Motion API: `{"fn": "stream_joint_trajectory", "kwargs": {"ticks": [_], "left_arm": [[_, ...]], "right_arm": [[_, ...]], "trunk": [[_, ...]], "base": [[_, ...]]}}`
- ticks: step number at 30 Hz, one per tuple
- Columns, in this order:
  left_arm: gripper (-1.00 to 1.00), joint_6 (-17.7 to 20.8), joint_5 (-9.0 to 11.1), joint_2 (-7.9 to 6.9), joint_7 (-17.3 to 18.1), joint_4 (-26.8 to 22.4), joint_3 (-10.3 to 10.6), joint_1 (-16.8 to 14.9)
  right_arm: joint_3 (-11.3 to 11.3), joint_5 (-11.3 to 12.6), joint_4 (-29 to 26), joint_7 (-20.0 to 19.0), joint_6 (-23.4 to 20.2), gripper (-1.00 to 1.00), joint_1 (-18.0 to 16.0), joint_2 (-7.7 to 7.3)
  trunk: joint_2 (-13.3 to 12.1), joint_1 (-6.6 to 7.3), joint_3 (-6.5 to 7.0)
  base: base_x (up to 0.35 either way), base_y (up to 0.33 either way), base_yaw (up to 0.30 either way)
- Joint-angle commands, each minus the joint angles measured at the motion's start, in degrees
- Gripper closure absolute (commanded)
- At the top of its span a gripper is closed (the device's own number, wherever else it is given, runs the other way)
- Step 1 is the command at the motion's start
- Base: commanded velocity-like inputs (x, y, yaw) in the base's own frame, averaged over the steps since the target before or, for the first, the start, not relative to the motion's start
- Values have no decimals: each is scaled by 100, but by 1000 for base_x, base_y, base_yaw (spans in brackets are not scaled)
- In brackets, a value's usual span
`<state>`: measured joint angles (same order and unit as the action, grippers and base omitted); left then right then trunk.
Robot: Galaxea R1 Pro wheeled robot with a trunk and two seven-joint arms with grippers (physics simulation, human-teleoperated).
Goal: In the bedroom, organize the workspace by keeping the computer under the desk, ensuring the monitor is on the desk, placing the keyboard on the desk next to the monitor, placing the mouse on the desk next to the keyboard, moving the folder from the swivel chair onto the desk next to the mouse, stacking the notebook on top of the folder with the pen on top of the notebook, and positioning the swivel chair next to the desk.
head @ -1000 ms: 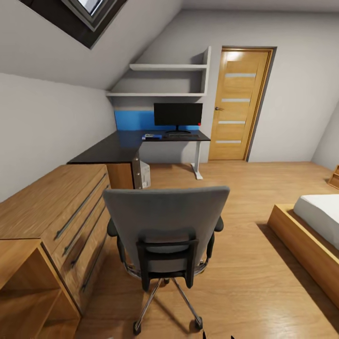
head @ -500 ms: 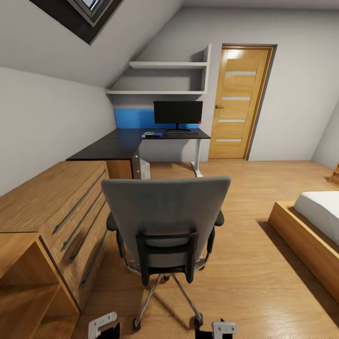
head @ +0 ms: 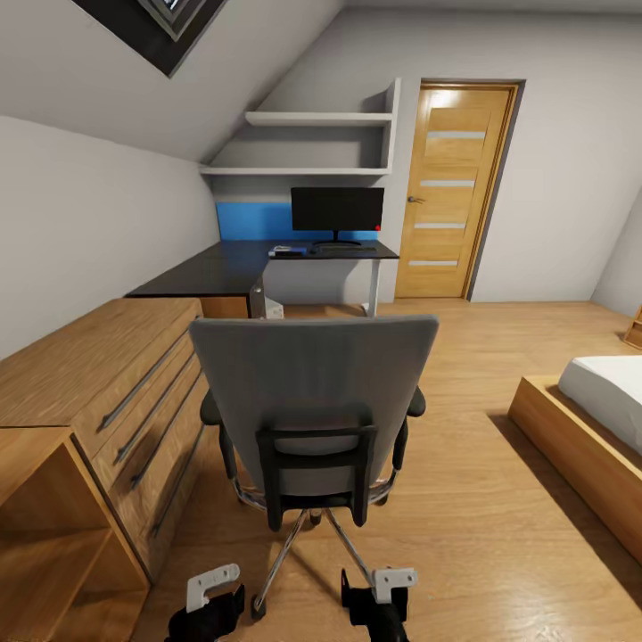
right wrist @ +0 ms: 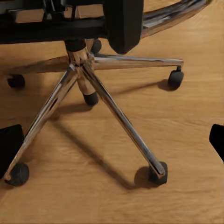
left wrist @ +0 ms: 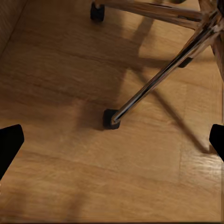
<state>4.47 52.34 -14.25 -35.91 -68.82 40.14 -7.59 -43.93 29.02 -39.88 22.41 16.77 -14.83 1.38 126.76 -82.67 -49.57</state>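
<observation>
Facing the swivel chair (head: 312, 401) back, both grippers low behind it, left gripper (left wrist: 112, 140) and right gripper (right wrist: 116, 144) apparently spread wide.

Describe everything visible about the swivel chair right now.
The swivel chair stands upright on the light wood plank floor, its back turned to the camera. A tall grey upholstered backrest sits in a black frame, with black padded armrests at both sides. Below, a chrome column spreads into chrome legs ending in black casters that rest on the floor. It stands beside the oak drawers and well short of the desk. The backrest hides the seat. Nothing grips it.
</observation>
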Motion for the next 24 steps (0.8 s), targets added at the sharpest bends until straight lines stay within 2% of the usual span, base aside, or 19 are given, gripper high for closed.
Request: {"fn": "stream_joint_trajectory", "kwargs": {"ticks": [1, 3, 4, 5, 6, 8, 9, 11, 13, 24], "left_arm": [[-100, 532, -25, 126, -286, -314, -185, -8], [-100, 1055, -63, 320, -488, -557, -419, -13], [-100, 1446, -130, 491, -617, -725, -633, -30], [-100, 1807, -335, 685, -727, -901, -855, -90], [-100, 1938, -541, 768, -767, -960, -938, -120], [-100, 2016, -763, 821, -793, -986, -1004, -139], [-100, 2086, -1134, 862, -815, -944, -1084, -159], [-100, 2083, -1259, 868, -817, -862, -1102, -164], [-100, 1901, -1444, 868, -827, -663, -1139, -172], [-100, 1697, -1480, 870, -830, -592, -1133, -173]], "right_arm": [[-27, -41, -396, 244, -255, -100, -16, -50], [-8, -144, -799, 485, -530, -100, -20, -106], [23, -218, -1119, 659, -723, -100, -23, -157], [114, -284, -1459, 809, -893, -100, -26, -238], [185, -309, -1602, 866, -954, -100, -27, -296], [238, -325, -1686, 893, -986, -100, -28, -350], [294, -342, -1744, 916, -990, -100, -28, -440], [308, -346, -1753, 922, -963, -100, -28, -485], [306, -352, -1779, 935, -796, -100, -29, -644], [289, -355, -1786, 940, -609, -100, -29, -685]], "trunk": [[44, -22, -24], [124, -66, -60], [164, -88, -78], [205, -110, -96], [245, -132, -114], [245, -132, -114], [245, -132, -114], [245, -132, -114], [245, -132, -114], [245, -132, -114]], "base": [[0, 0, 0], [0, 0, 0], [0, 0, 0], [0, 0, 0], [0, 0, 0], [0, 0, 0], [0, 0, 0], [0, 0, 0], [0, 0, 0], [0, 0, 0]]}}
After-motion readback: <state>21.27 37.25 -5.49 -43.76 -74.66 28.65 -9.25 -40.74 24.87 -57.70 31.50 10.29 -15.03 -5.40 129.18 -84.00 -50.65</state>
